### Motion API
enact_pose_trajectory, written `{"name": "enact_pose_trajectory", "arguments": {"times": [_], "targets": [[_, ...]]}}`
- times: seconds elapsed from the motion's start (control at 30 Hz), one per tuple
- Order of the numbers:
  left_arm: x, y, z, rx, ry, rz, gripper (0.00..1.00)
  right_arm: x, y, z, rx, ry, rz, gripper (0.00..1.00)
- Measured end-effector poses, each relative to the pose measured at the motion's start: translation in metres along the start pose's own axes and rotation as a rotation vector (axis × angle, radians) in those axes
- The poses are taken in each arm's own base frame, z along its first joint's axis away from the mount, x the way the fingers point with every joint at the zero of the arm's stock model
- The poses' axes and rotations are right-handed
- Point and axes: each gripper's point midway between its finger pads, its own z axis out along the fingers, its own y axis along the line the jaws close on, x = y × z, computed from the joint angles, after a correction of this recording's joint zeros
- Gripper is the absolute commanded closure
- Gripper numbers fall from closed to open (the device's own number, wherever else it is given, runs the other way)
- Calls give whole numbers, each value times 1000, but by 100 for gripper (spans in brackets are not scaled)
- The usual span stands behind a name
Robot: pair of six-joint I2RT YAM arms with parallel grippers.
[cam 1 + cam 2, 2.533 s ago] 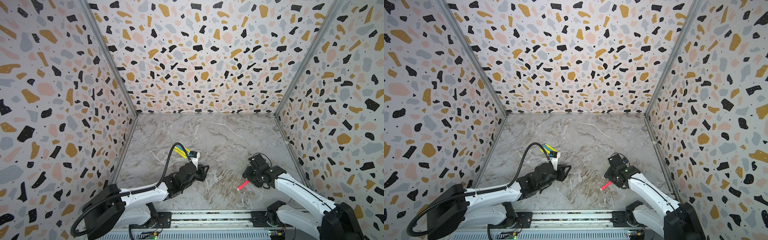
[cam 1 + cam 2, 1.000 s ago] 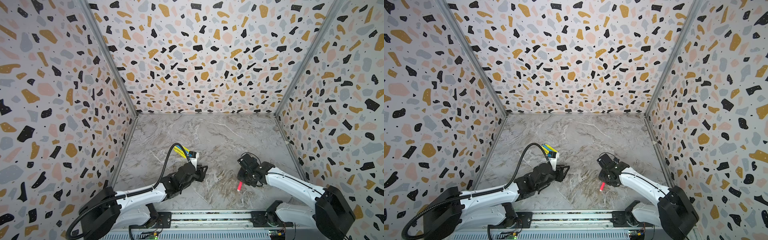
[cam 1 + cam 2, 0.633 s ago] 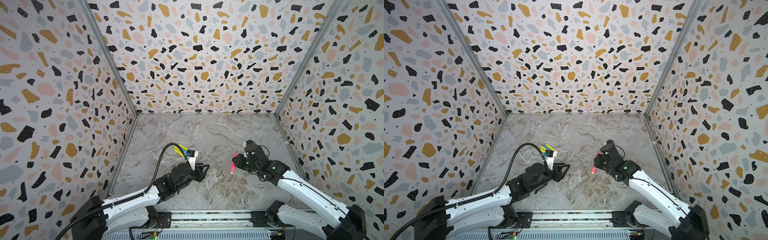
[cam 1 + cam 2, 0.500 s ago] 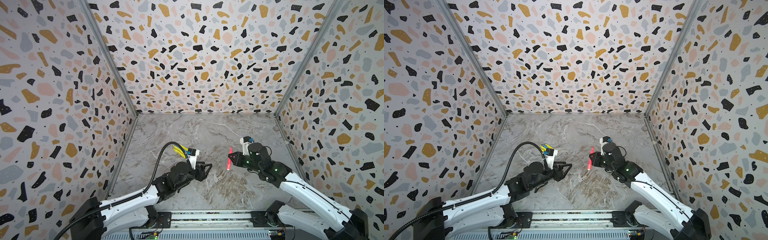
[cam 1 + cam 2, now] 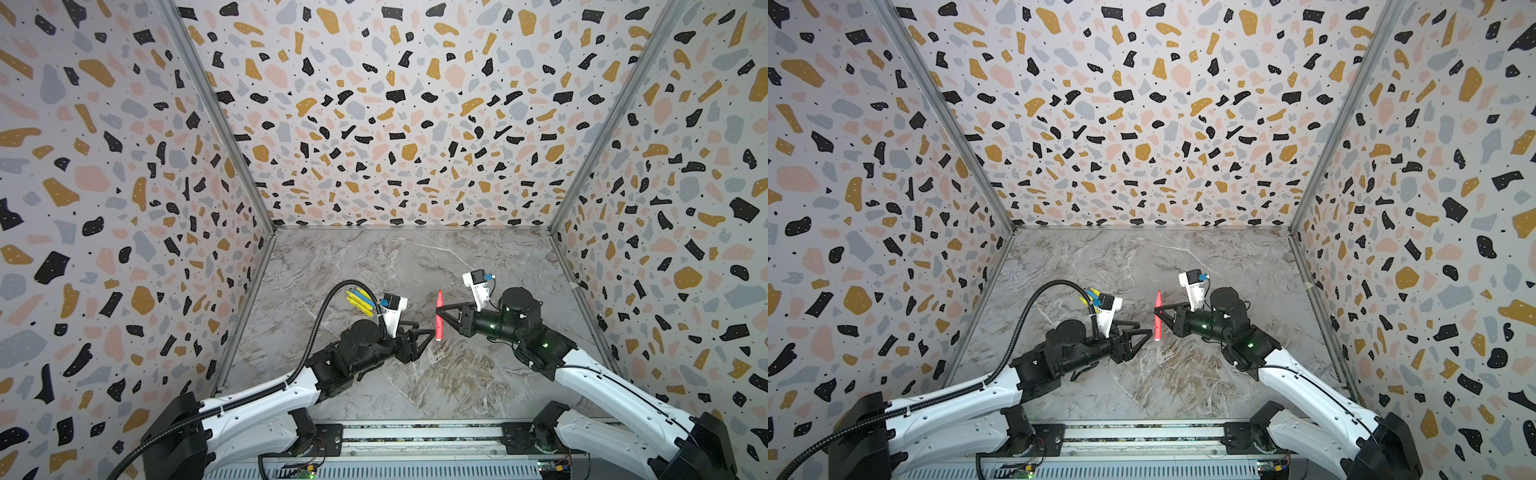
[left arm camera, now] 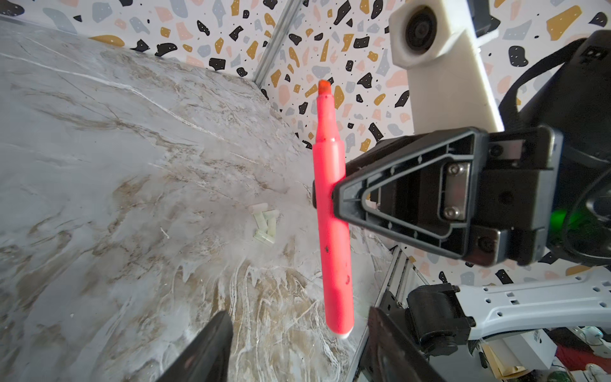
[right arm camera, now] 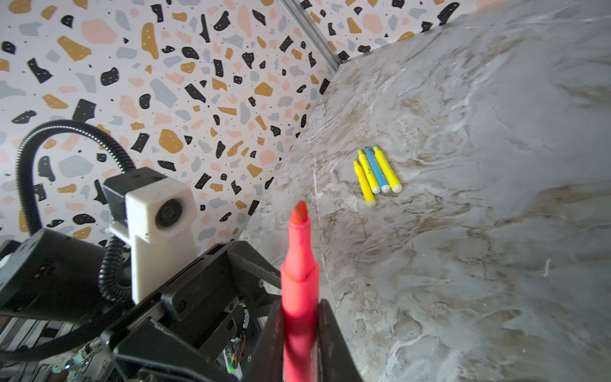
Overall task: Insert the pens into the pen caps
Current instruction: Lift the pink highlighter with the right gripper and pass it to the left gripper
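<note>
Above the middle of the table (image 5: 415,257), the pink-red pen (image 5: 439,320) is held up in the air by the right tool (image 5: 440,310), which is shut tight on the pen's middle. The pen is kept almost upright, with its bare tip pointing up and its flat end pointing down. The left tool (image 6: 299,314) is seen with its jaws wide apart and nothing in them. It is placed just beside the lower end of the pen, but the pen is not touched by it. On the left side of the table, the blue pen (image 7: 376,170) and the yellow pens (image 7: 386,170) are laid side by side, touching one another, and no cap is seen on any of them. The pen caps (image 6: 264,223), small and pale, are left in a little heap on the table, well apart from those pens. So it seems that no pen is capped yet. One pen is only picked up, and every pen is left to be pushed into a cap.
</note>
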Motion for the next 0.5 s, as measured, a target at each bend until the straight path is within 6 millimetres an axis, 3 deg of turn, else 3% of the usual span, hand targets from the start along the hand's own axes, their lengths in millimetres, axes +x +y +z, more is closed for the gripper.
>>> {"name": "enact_pose_trajectory", "arguments": {"times": [0.27,0.5], "targets": [[-6,-13,2,62,-15,-12,36,1,34,1,-151,-7,-50,100],[-12,-20,4,90,-23,-25,45,5,43,2,-204,-2,-68,100]]}}
